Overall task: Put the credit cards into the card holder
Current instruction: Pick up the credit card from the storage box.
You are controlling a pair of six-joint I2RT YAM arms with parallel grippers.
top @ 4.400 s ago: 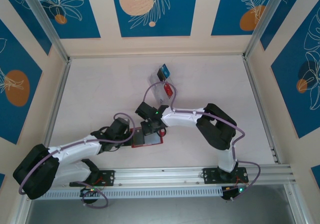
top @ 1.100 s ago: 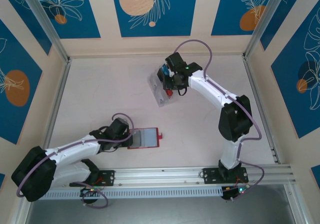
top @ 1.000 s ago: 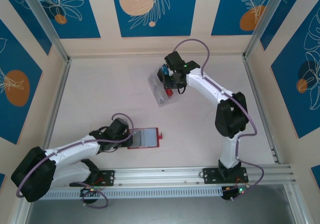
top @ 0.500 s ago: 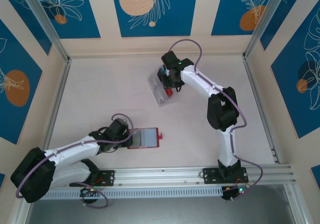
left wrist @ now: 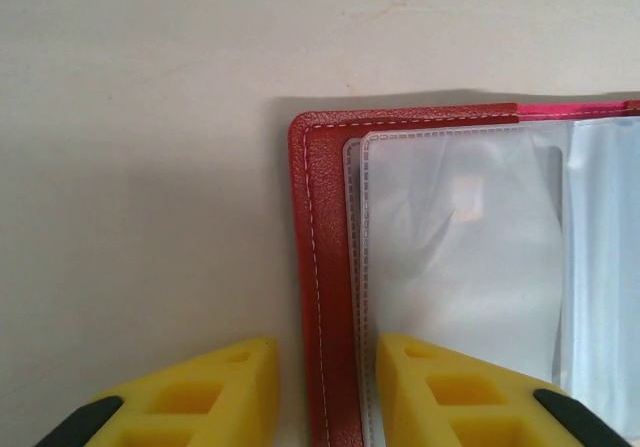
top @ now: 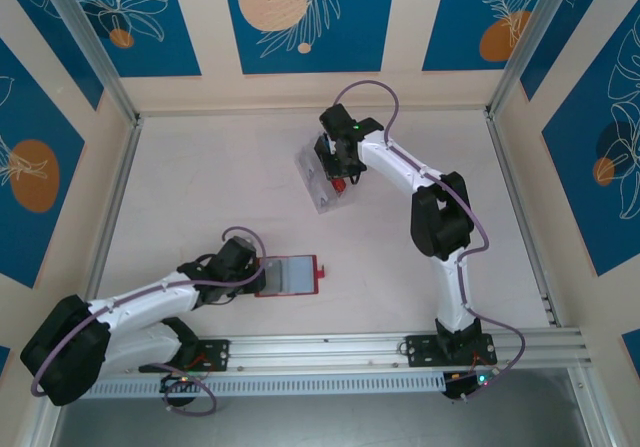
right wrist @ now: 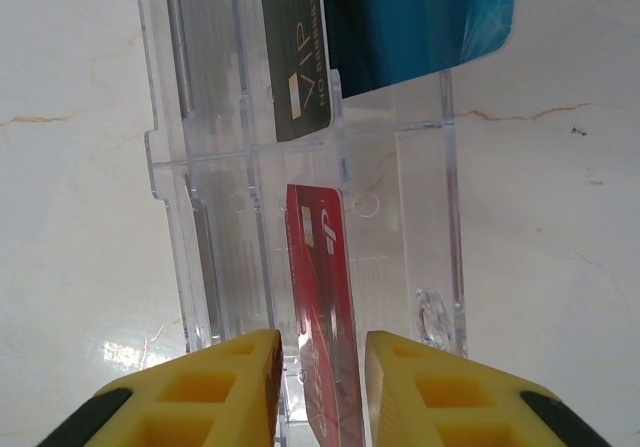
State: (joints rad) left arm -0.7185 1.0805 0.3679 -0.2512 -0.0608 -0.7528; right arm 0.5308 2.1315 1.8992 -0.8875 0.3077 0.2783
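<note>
The wallet [left wrist: 325, 267] looks empty, cards [right wrist: 420, 17] sit in the rack [right wrist: 200, 217]; right gripper [right wrist: 322, 352] flanks the red card [right wrist: 318, 267], grip unclear; left gripper [left wrist: 325, 347] straddles the wallet's edge, part-open.

I work on a pale, faintly veined table [top: 200, 187] — cream walls [top: 400, 27] around me carry blue leaf-printed panels [top: 330, 17], with metal posts [top: 90, 47] at the corners.

text: "VIP" | on: black card [right wrist: 296, 55] | view: right wrist

Three credit cards: black card [right wrist: 297, 62], blue card [right wrist: 420, 17], red card [right wrist: 320, 297]; one card holder [left wrist: 325, 267]; one clear rack [right wrist: 405, 227].
</note>
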